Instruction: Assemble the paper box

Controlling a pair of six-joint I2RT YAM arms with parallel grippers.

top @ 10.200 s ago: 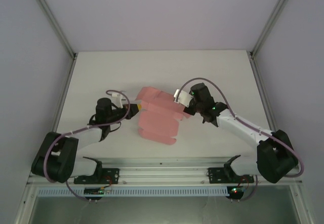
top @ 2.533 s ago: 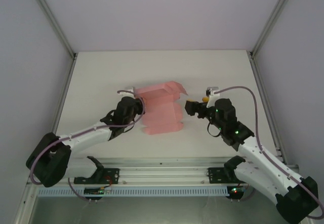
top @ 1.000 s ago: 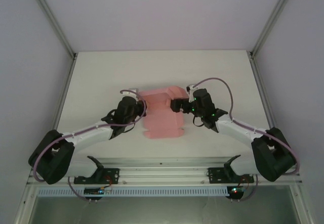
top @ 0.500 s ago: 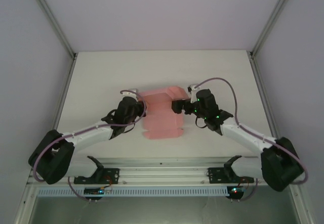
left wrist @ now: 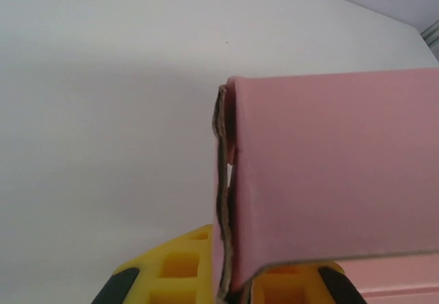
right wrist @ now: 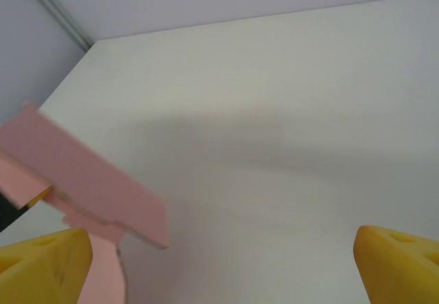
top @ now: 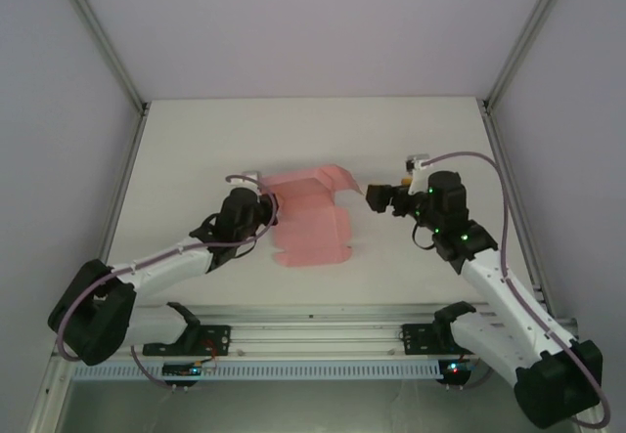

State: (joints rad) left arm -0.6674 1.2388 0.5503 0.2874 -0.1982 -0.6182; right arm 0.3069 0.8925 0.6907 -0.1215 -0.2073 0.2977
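**One wall raised, most of the folding left to do**

Most of the paper box (top: 311, 226) lies as an open die-cut sheet in the middle of the table (top: 196, 150), between the two arms. Its near part rests flat, with the notched tabs along the near and right edges unfolded. No side wall stands there and nothing is tucked in.

At the sheet's left edge, the left gripper (top: 264, 208) is clamped on the card. In the left wrist view its yellow pads (left wrist: 182, 270) sit on either side of a doubled pink edge, closed down to the thickness of the card, and the panel beyond them curves upward from a crease.

To the right, the right gripper (top: 375, 198) hovers just beside the sheet's far right corner without touching it. In the right wrist view its yellow fingertips (right wrist: 41, 263) are spread wide with only bare table between them — it holds nothing. A pink flap juts into that view from the left.

Farthest back, the sheet's far panel is lifted off the table, tilted rather than square, and its right end curls up loosely.

My reading is that the job is at an early stage — one long fold is started and pinned by the left side. The remaining walls, the end flaps and the locking tabs all look undone, and the free right claw seems placed to take the raised corner.
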